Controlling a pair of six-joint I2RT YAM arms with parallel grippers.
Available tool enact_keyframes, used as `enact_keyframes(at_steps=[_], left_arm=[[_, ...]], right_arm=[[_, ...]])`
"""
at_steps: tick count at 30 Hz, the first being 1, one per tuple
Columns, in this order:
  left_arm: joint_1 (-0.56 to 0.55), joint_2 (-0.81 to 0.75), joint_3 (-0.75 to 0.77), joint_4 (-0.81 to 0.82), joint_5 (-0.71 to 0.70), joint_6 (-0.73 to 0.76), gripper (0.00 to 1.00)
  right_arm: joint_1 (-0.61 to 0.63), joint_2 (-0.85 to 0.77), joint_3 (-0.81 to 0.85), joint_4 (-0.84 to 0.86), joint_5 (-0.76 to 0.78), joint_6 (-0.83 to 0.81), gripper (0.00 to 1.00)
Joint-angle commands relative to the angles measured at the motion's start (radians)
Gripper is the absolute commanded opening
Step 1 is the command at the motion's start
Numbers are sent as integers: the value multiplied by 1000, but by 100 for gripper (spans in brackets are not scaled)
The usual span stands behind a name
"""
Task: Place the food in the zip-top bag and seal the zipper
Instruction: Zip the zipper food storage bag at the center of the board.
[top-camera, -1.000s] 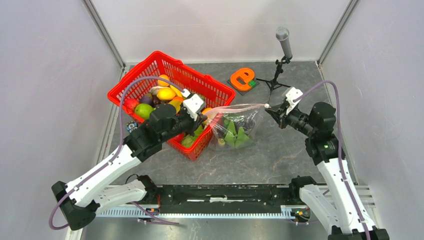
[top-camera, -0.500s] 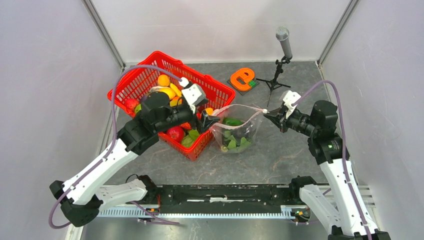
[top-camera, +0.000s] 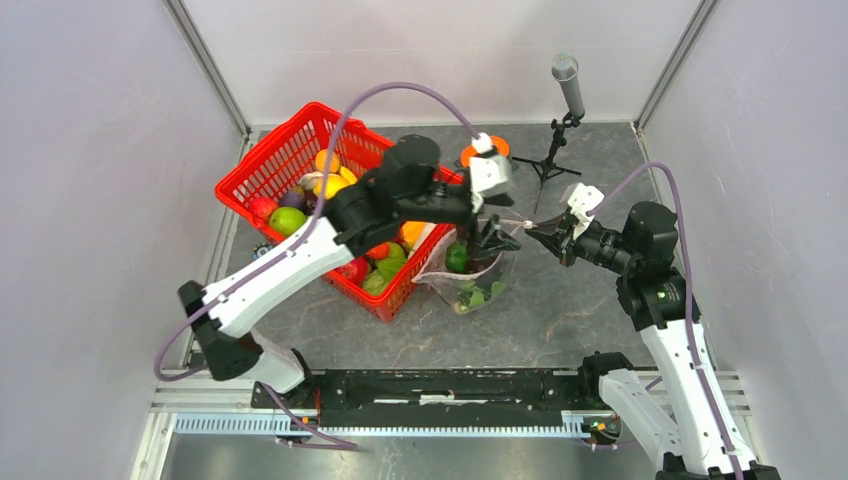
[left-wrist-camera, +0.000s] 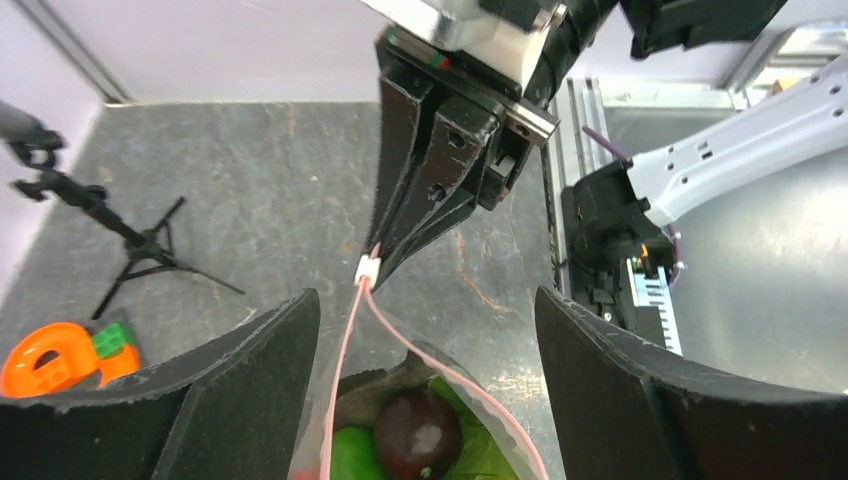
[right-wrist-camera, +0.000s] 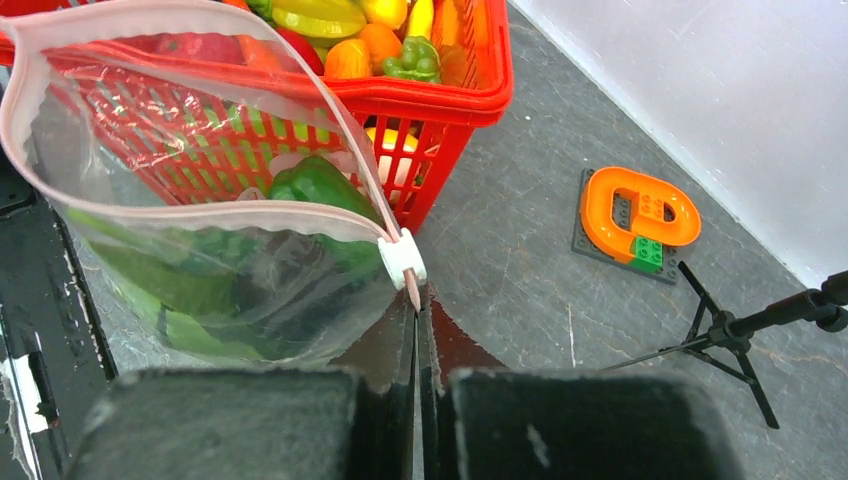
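The zip-top bag hangs by one corner over the table, mouth open. Its pink zipper forms a wide loop that ends at a white slider. My right gripper is shut on the zipper end just past that slider. My left gripper hovers open above the bag's mouth, one finger on each side of the zipper, touching nothing. Food lies in the bag: a dark purple fruit, a green piece and green leaves.
A red mesh basket full of toy fruit stands just left of the bag. An orange letter toy lies at the back, partly hidden by my left wrist in the top view. A microphone stand is at the back right.
My left gripper let go of the bag's left corner, opened, and swung right to above the mouth near the right gripper. The bag's freed side sagged; the right gripper kept its hold.
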Motion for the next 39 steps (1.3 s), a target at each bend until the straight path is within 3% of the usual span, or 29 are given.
enact_keyframes(at_steps=[1,12,19,26,34,39], left_arm=[[-41,90,95,-97,-10,102,84],[-107,172,124,-85,-227,120,68],[-133,179,102,-54,-326,159,42],[-133,190,99,-63,-311,185,33],[-134,213,104,-65,-289,192,31],[-133,204,80,-43,-313,176,14]], right_arm=[[-2,-19,19,36,-35,10,0],[-3,-31,16,29,-46,-3,0],[-2,-32,10,31,-45,-4,0],[-3,-36,5,30,-52,-12,0],[-2,-45,-1,32,-54,-17,0],[-3,-41,-4,30,-38,-18,0]])
